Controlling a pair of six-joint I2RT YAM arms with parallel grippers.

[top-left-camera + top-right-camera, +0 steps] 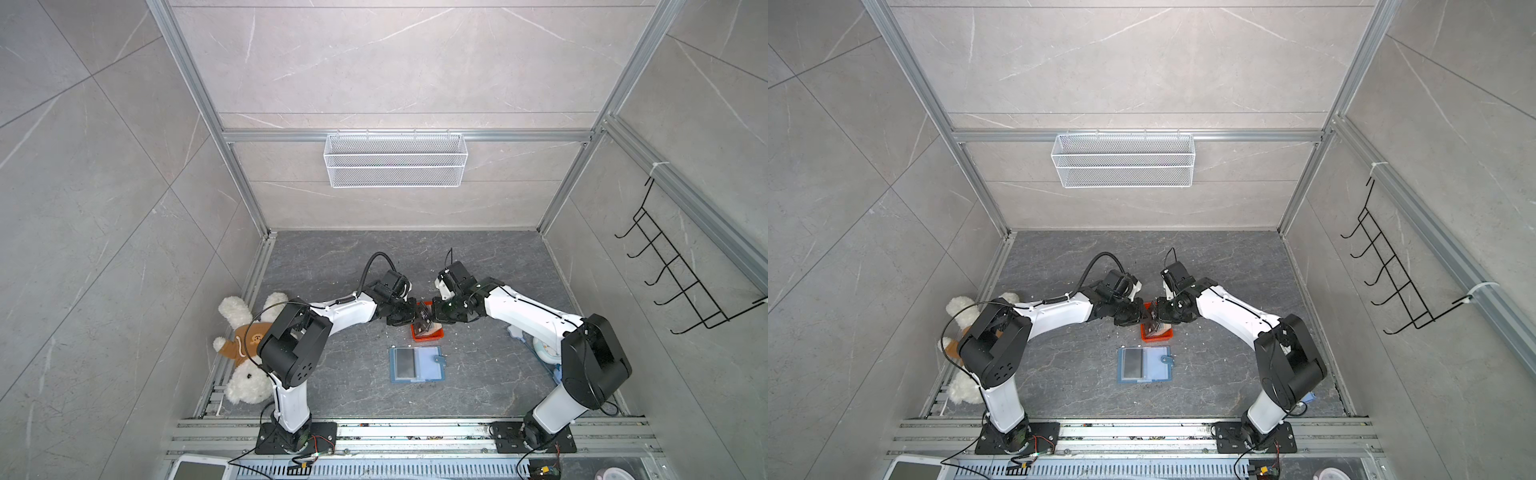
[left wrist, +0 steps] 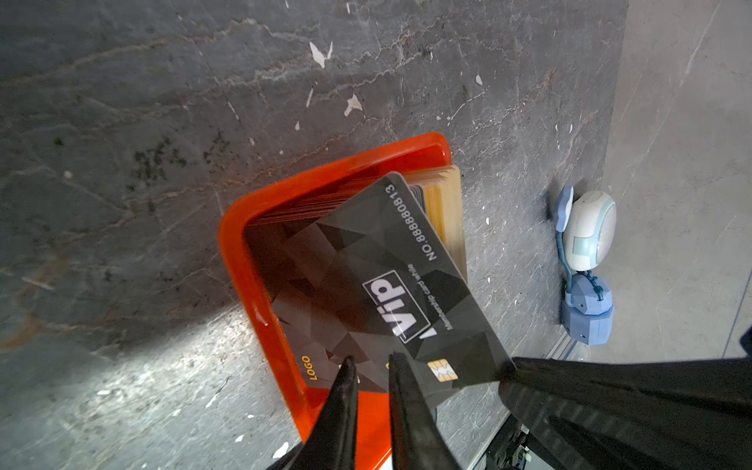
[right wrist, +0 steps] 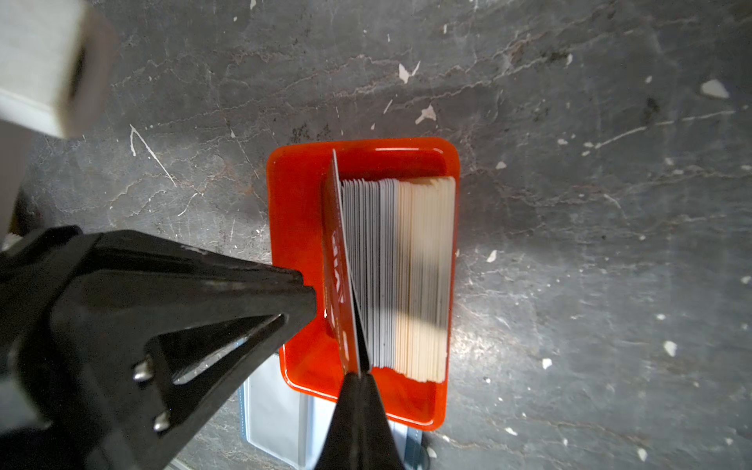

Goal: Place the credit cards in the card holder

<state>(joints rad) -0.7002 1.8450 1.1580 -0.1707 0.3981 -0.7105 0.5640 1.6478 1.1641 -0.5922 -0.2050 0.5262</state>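
A stack of credit cards (image 3: 407, 276) stands on edge in a small orange tray (image 3: 301, 244), also seen in a top view (image 1: 428, 334). My right gripper (image 3: 358, 376) is shut on the corner of one dark "VIP" credit card (image 2: 407, 260), which is tilted up out of the stack. My left gripper (image 2: 373, 362) is open by a narrow gap, its fingertips (image 2: 350, 366) at the same card's lower edge with nothing pinched. In both top views the two grippers (image 1: 415, 309) (image 1: 432, 311) meet over the tray. The blue card holder (image 1: 417, 364) (image 1: 1144, 364) lies open and flat just in front of the tray.
A white plush bear (image 1: 245, 353) lies against the left wall. A small blue-and-white toy (image 2: 590, 232) sits by the right wall. A wire basket (image 1: 395, 160) hangs on the back wall and a black hook rack (image 1: 685, 270) on the right wall.
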